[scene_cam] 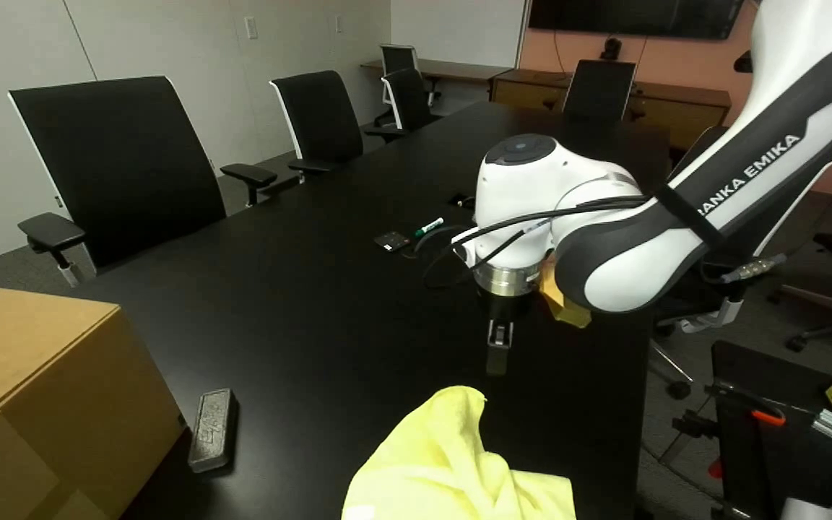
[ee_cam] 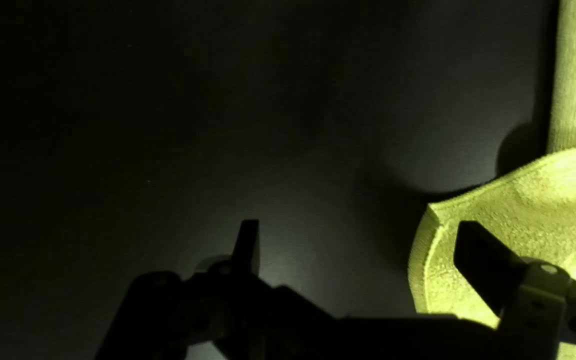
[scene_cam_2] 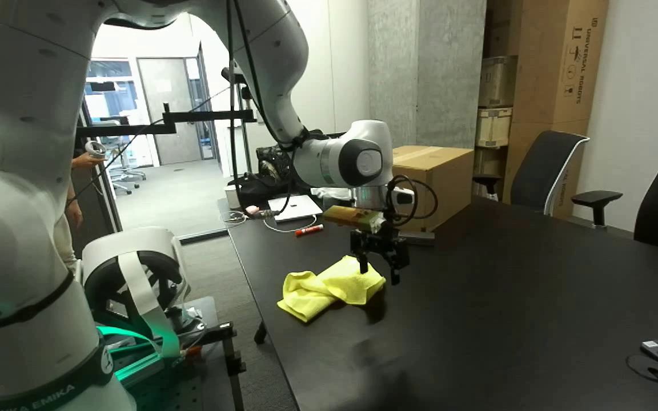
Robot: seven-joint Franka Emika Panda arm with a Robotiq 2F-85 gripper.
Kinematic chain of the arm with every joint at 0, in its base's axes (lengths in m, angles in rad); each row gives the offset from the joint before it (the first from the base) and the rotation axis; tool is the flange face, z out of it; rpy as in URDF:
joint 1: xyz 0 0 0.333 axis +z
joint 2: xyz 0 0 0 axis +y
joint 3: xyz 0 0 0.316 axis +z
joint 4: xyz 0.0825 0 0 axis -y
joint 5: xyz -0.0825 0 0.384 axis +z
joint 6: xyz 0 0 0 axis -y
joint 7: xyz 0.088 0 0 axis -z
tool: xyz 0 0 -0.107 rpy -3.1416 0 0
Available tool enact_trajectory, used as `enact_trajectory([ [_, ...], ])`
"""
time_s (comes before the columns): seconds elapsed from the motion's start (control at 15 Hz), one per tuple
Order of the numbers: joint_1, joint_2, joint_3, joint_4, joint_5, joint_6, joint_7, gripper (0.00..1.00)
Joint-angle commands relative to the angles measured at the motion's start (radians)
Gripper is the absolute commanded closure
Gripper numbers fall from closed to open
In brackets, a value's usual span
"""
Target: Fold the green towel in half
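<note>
Wrist view: the hand (ee_cam: 358, 227) is released, its two fingers spread wide; one crosses a corner of the green towel (ee_cam: 533, 210), and I cannot tell whether it touches. The other stands over the dark bench (ee_cam: 293, 125). In both exterior views the towel sits rumpled on the bench near its edge, partly overlapping itself. A dark grey block (scene_cam: 214, 430) lies just beside a cardboard box (scene_cam: 91, 375); a red marker (scene_cam_2: 309, 229) lies on the bench near a silver laptop (scene_cam_2: 295, 206).
</note>
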Motion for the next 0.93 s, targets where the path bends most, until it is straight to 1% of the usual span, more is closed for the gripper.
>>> enact_trajectory([
  [0.0, 0.025, 0.073, 0.022, 0.124, 0.072, -0.079, 0.066, 0.0],
  [0.07, 0.035, 0.106, 0.022, 0.155, 0.075, -0.081, 0.084, 0.0],
  [0.33, 0.057, 0.161, 0.031, 0.221, 0.102, -0.113, 0.111, 0.0],
  [0.87, 0.053, 0.205, 0.037, 0.231, 0.136, -0.138, 0.095, 0.0],
])
